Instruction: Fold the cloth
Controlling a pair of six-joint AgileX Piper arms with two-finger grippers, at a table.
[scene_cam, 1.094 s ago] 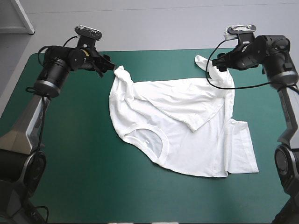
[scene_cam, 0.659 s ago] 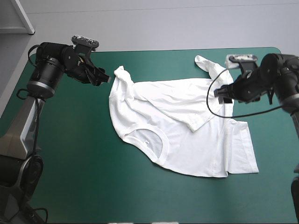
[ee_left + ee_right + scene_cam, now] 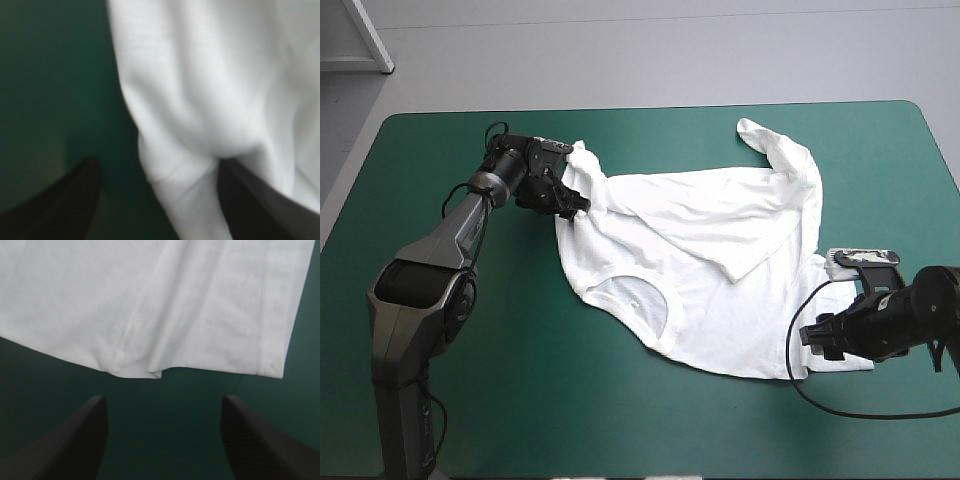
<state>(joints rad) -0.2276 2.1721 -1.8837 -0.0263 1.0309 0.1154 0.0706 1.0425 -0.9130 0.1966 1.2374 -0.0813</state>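
The white T-shirt (image 3: 710,270) lies spread but rumpled across the middle of the teal-green table, collar toward the near side, one sleeve folded over its chest. My left gripper (image 3: 572,203) is low at the shirt's far-left edge, open, with a fold of the T-shirt (image 3: 200,100) between its fingers (image 3: 65,200). My right gripper (image 3: 817,336) is at the shirt's near-right corner, open, just short of the hem of the T-shirt (image 3: 150,305), with bare cover between its fingers (image 3: 265,440).
A loose sleeve (image 3: 770,145) of the shirt sticks out toward the table's far right. Teal-green cover (image 3: 520,400) lies bare along the near side and on the left.
The left gripper came down and right onto the shirt's far-left edge. The right gripper swung from the far right sleeve down to the near-right corner. The shirt has not moved.
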